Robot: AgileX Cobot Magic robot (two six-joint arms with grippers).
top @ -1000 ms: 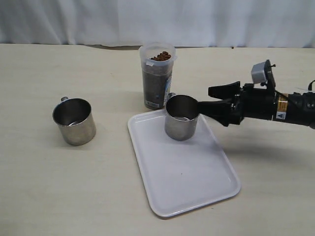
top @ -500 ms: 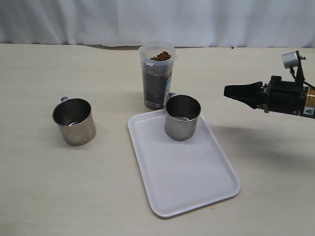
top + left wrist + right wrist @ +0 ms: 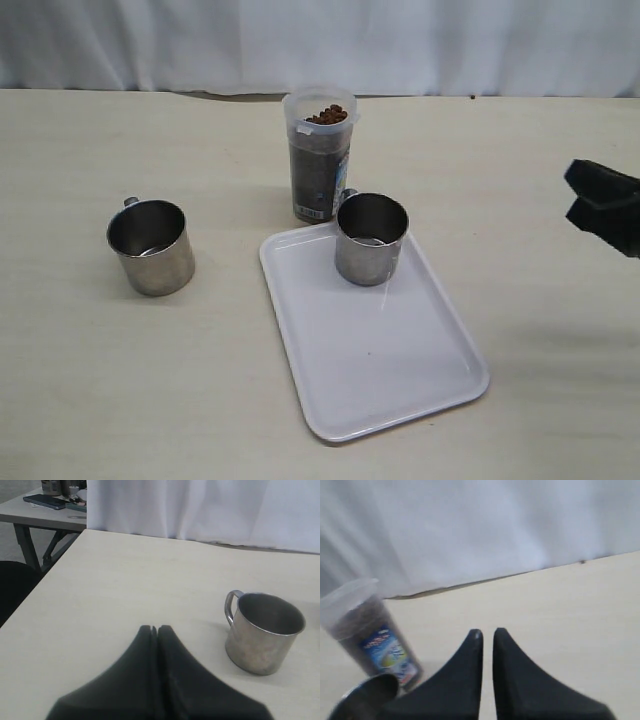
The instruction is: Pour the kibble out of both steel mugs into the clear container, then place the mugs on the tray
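While both jaws sit closed and empty, shiny steel mugs [image 3: 150, 247] [image 3: 371, 240] stand upright, one on the tray [image 3: 400, 390].

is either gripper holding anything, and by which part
Nothing is held. The left gripper is shut empty near one steel mug; the right gripper is shut empty, apart from the other mug on the tray.

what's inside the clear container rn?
Kibble fills the clear container almost to the rim: pellets show at the top and look dark through the wall. The label hides the lowest part.
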